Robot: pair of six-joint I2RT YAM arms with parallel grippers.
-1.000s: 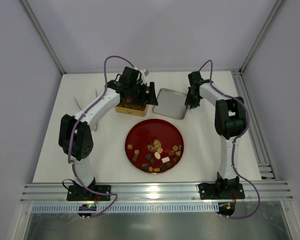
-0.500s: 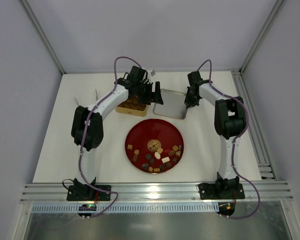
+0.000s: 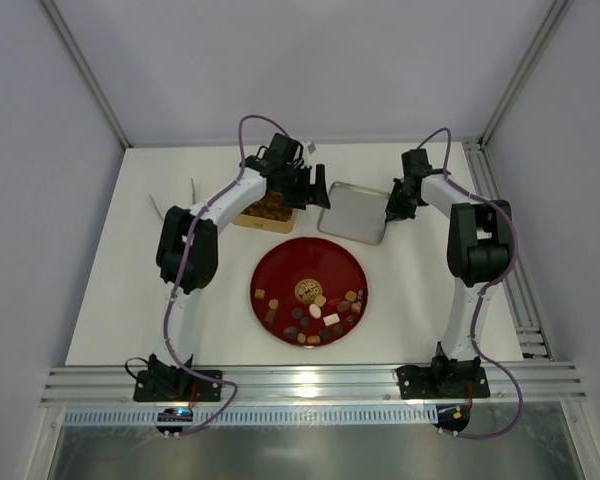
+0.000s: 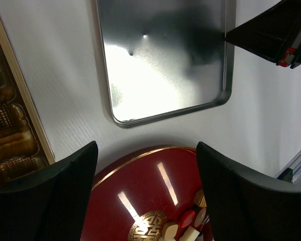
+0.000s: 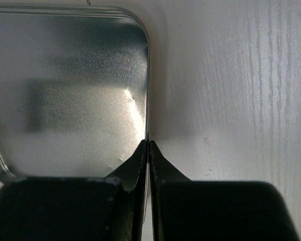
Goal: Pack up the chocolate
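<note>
Right gripper (image 5: 148, 144) pinched shut on the lid (image 5: 65, 90) at its right rim, as I read it. Left gripper (image 4: 145, 149) spread wide, holding nothing, hanging between tin (image 4: 10, 130) and lid, beyond the plate's (image 3: 285, 262) far edge. Chocolate (image 3: 315, 310) lies scattered on the plate's near half.

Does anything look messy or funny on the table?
Nothing has spilled: the chocolates all sit on the red plate. The only odd thing is the silver lid, lying off the gold tin, shiny side up, with the right claw pinching its edge.
</note>
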